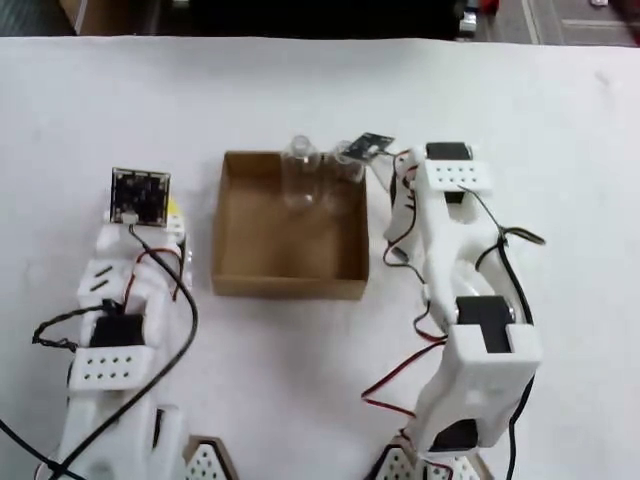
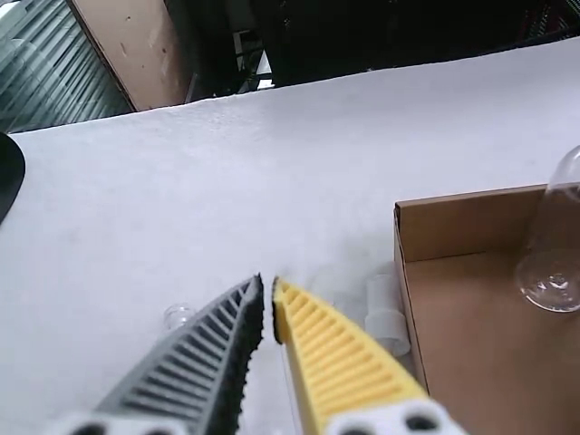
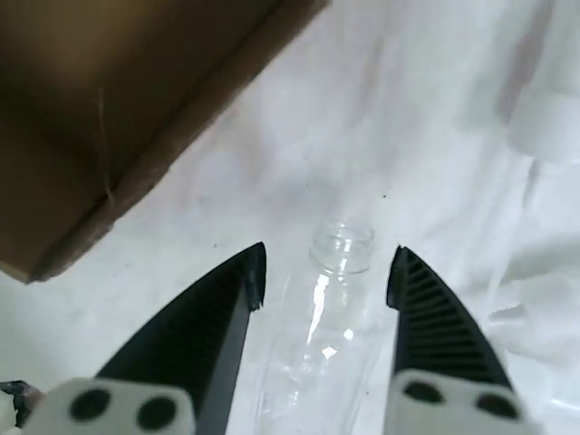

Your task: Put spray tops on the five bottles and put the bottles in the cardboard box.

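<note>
Near edge of the white bench (image 1: 300,380): my two white arms, the left arm (image 1: 115,340) and the right arm (image 1: 470,340), each trailing red and black wires.

Mid-bench, between the arms: the open brown cardboard box (image 1: 285,283), square and shallow.

Left of the box, low over the bench: my left claw (image 2: 268,292), made up of one ribbed grey finger (image 2: 195,372) and one ribbed yellow finger (image 2: 335,362). The tips are drawn together with only a thin slit between them, gripping nothing.

Just beyond those tips, on the bench against the outside of the box's left wall: pale white plastic spray tops (image 2: 385,313). A small clear round piece (image 2: 179,314) lies further left, too small to identify.

Inside the box, by its far wall: two clear plastic bottles (image 1: 299,172), upright, their necks open.

Outside the box, at its far right corner: my right claw (image 3: 328,263), with two ribbed black fingers (image 3: 208,317) standing wide apart. A third clear plastic bottle (image 3: 331,317) lies lengthwise between them, its open neck pointing away from the wrist. A gap shows on each side, so neither finger touches it. As far as I can tell it rests on the bench.

Beyond that bottle, on the side away from the box: more white spray tops (image 3: 544,118), blurred.
</note>
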